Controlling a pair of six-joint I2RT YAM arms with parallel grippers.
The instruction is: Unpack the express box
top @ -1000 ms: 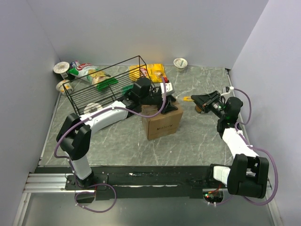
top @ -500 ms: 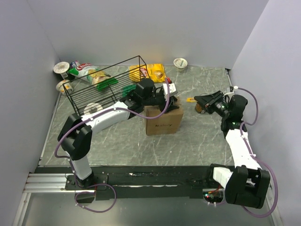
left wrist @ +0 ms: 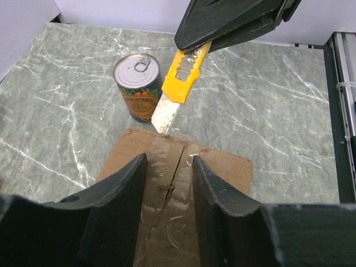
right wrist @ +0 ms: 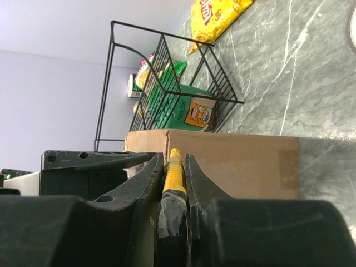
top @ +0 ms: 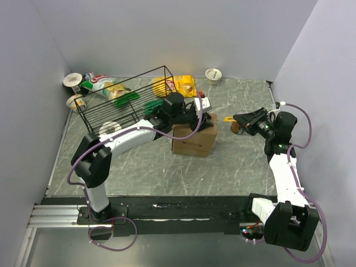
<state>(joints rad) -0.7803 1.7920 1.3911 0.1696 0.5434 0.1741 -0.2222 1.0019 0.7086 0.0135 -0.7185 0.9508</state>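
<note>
One express box (top: 193, 140), a brown cardboard carton, sits near the middle of the marbled grey-green table (top: 239, 164). Clear tape runs along its top seam. A dark printed word shows on its near side, too small for me to read.

My left gripper (left wrist: 168, 161) rests over the box top. Its two black fingers stand apart, one on each side of the taped seam, with nothing held between them.

My right gripper (right wrist: 173, 162) is clamped on one yellow utility knife (left wrist: 184, 78). The blade tip meets the far edge of the box top, at the end of the seam.

One tin can (left wrist: 138, 86) with a ring-pull lid stands just beyond the box. Its label print is unreadable.

One black wire basket (top: 127, 94) stands to the left of the box, with two green packs inside. Behind it lie two snack bags: a yellow bag (top: 179, 85) with a red logo and a green-and-white bag (top: 103, 83), neither legible. Three pale round tubs sit at the table's far edges.

My left arm reaches right from its base, elbow bent, passing in front of the basket. My right arm rises along the right side, wrist turned left toward the box.
</note>
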